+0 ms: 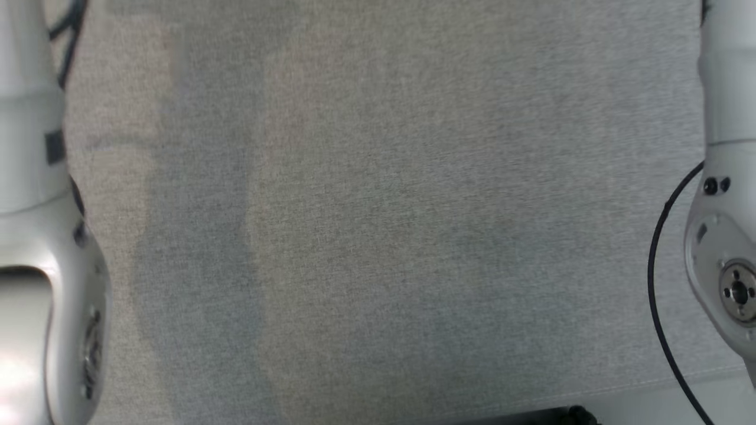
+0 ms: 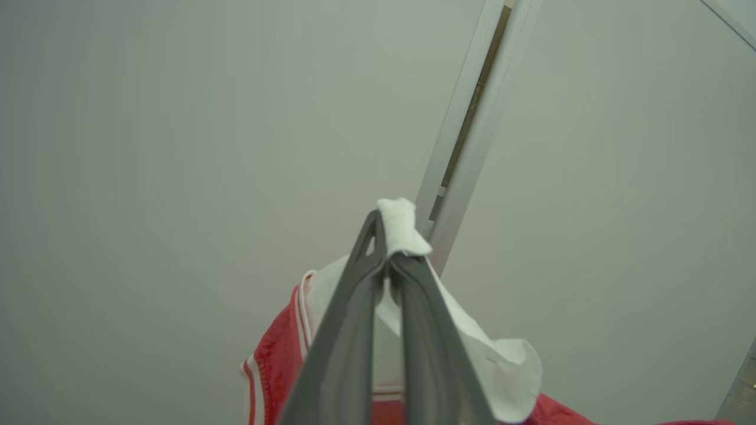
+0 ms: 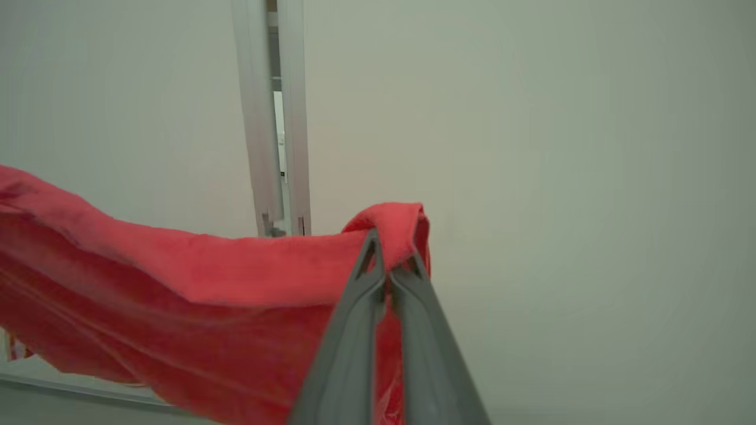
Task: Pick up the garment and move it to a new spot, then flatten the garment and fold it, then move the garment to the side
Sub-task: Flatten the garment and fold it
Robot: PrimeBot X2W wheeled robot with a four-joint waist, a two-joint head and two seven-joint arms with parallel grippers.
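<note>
1. At the centre of the left wrist view, the left gripper (image 2: 387, 260) is closed tight. Its two dark fingers pinch a white fold of the garment (image 2: 502, 366).
2. From that pinch, white cloth spills toward 5 o'clock. A red part with white stripes hangs toward 7 o'clock.
3. The right gripper (image 3: 388, 265) is likewise clamped, on a red edge of the garment that humps over its fingertips. The cloth runs off toward 9 o'clock in a sagging band.
4. Behind both grippers is a pale wall (image 3: 531, 177) with a metal strip (image 2: 472, 118), at 12 to 1 o'clock in the left wrist view. The garment therefore looks to be held up in the air, between the two grippers.
5. In the head view the pale left arm (image 1: 35, 236) sits at 9 o'clock and the right arm (image 1: 726, 236) at 3 o'clock. The grey cloth-covered bench (image 1: 378, 212) lies bare between them.
6. Judged step: the first one, lifting the garment and carrying it to a new spot.
7. The next move calls for bringing both arms down over the bench together. Some pull should be kept between the two grips, so the cloth lands spread out and ready to flatten.
</note>
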